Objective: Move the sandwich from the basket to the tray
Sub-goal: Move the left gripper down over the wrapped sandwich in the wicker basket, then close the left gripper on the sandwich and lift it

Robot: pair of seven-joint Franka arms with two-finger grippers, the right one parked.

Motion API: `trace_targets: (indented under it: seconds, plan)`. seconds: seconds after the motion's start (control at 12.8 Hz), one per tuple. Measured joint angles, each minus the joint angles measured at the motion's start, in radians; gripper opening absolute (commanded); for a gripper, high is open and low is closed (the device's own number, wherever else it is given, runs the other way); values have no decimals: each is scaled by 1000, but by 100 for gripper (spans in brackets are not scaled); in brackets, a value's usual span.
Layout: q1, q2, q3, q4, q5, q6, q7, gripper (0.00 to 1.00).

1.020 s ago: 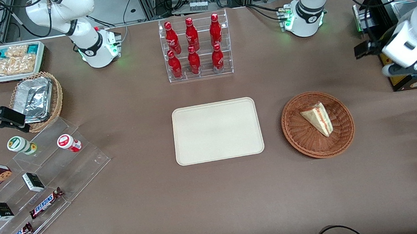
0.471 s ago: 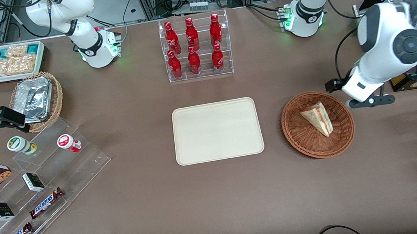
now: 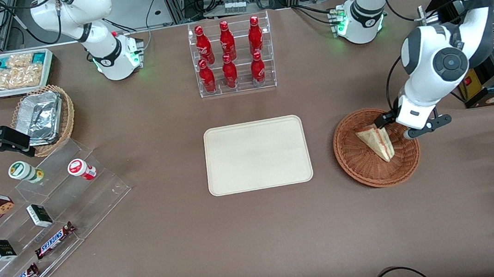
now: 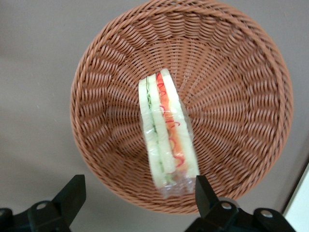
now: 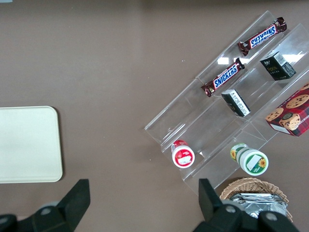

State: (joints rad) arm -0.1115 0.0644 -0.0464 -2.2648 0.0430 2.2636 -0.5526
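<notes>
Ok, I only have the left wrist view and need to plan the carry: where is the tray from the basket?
Observer: The tray lies beside the basket, toward the parked arm's end of the table, with a strip of bare tabletop between them.
Operator: Anything already on it?
Observer: No, nothing lies on it.
Operator: Where does my gripper sit, seen from outside?
Observer: The gripper, open, hangs above the part of the basket toward the working arm's end, by the wide end of the sandwich.
</notes>
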Motion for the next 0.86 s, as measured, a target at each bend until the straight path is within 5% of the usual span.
trace_targets:
  seconds: [0.31,0.86]
  plan:
    - [-50,41,-2,-2,0,76,-279,100]
    - [-52,109,3,-4,0,113,-300,100]
